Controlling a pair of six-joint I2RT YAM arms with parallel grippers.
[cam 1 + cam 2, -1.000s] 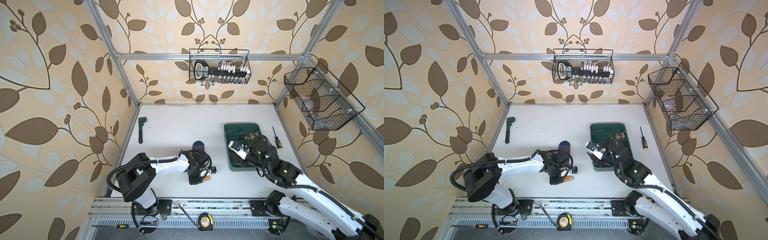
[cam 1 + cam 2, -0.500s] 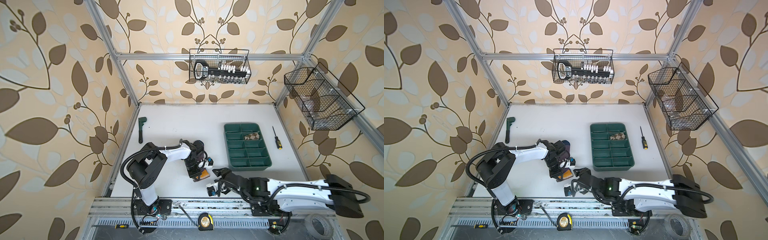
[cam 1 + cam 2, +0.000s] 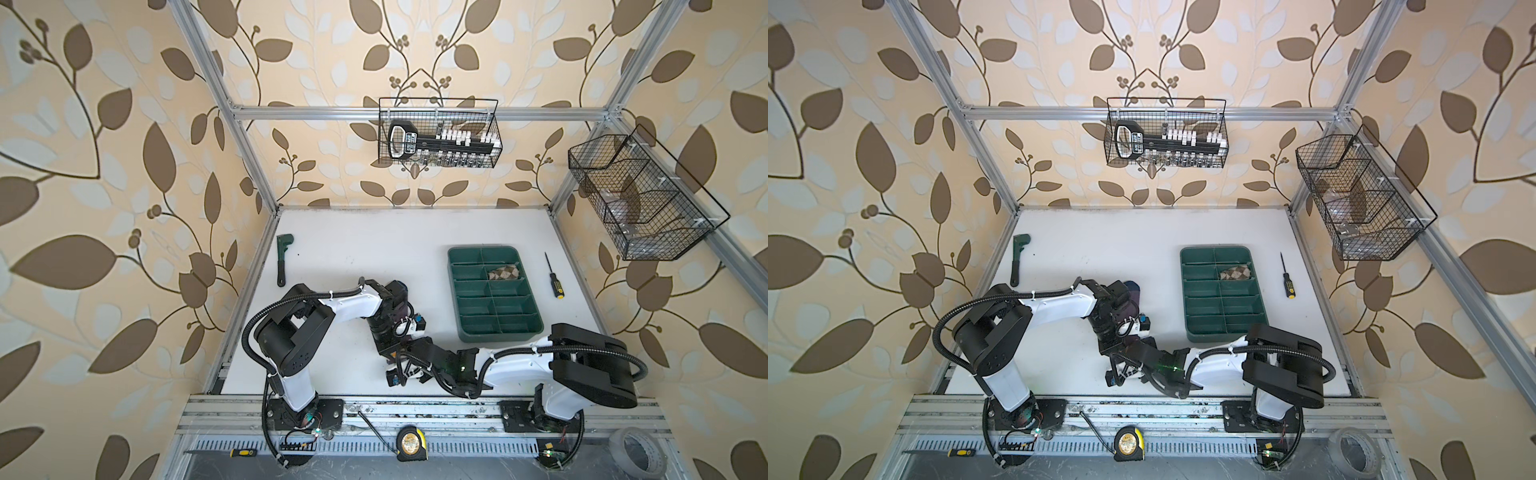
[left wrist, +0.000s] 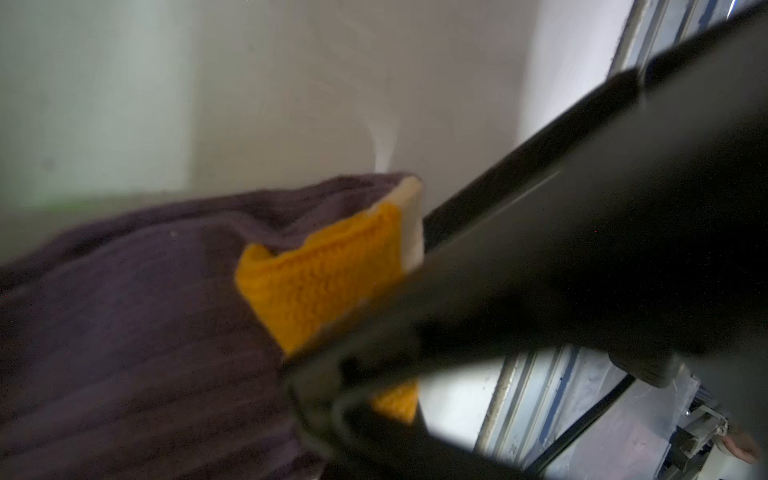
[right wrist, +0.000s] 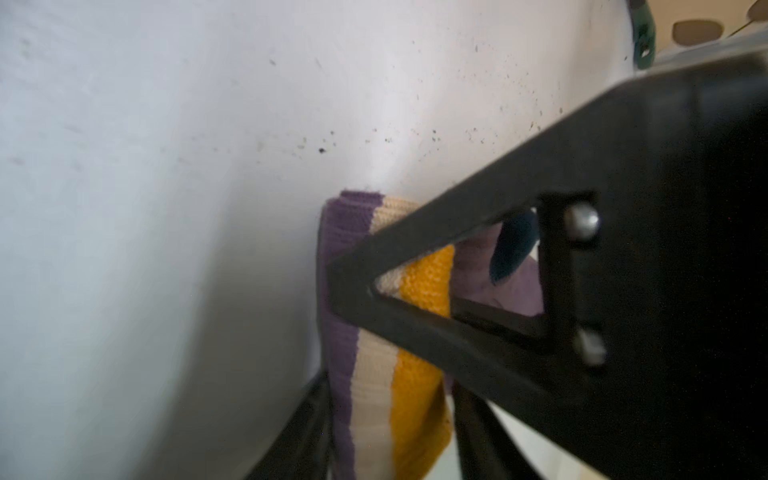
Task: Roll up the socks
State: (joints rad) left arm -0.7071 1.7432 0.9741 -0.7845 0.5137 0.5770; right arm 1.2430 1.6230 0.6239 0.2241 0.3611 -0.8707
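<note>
- Big change: a second ago the right claw (image 3: 409,349) was up over the green tray (image 3: 482,249). Now that arm has swung all the way to the front and sits nose to nose with the left claw (image 3: 388,353).
- It left the argyle sock (image 3: 503,273) behind, bundled up in the right-hand compartment of the tray's second row from the back. Looks to me like sock one is done.
- So I'd guess it's on to sock two. The purple sock (image 3: 1133,305) lies on the white surface (image 3: 353,249) under the left arm. Its navy toe pokes out toward the back wall, and the cuff end is at the front where the two claws meet.
- The left claw is clamped shut same as before, and the left wrist view has the yellow cuff (image 4: 332,270) pinched right at its dark finger (image 4: 540,249).
- Right claw: honestly can't tell if it's closed on the cloth yet or just hovering at it.
- Both top views hide the cuff almost completely, because the arms are stacked over it.
- The right wrist view fills that in. It shows the cuff end up close with its purple, cream and yellow bands, and the right claw's finger lying across it.
- Flip side: neither wrist view shows the tray or the argyle sock. Only the top views do.
</note>
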